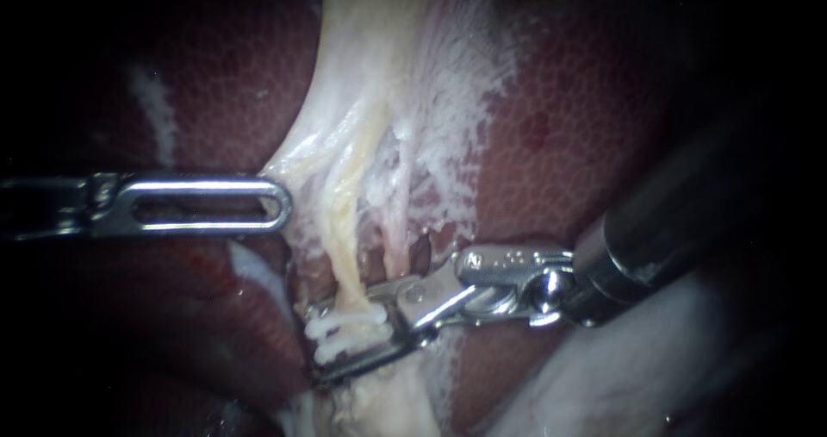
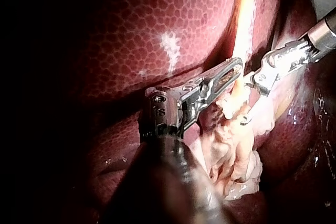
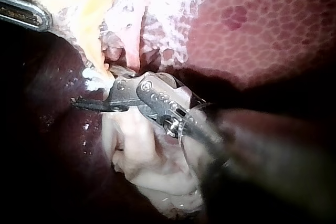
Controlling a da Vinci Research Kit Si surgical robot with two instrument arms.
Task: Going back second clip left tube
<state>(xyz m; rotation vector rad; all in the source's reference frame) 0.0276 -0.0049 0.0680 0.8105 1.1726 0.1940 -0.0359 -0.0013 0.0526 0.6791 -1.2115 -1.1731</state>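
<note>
A yellowish tube, the left tube point(image 1: 346, 246), runs down from the pale fatty tissue point(image 1: 388, 66). Two white clips point(image 1: 347, 317) sit across it, one just below the other point(image 1: 340, 344). My right instrument point(image 1: 317, 344) comes in from the right, and its open jaws straddle the tube at the clips. In the left wrist view the right instrument point(image 2: 245, 100) shows a clear gap between its jaws. My left instrument point(image 1: 280, 202) lies level from the left, shut on the edge of the pale tissue and tenting it leftward.
Dark red liver point(image 1: 594, 118) lies on both sides of the pale tissue. A thinner pinkish tube point(image 1: 394, 230) runs just right of the yellow one. More loose pale tissue point(image 3: 152, 166) bunches under the right instrument's wrist.
</note>
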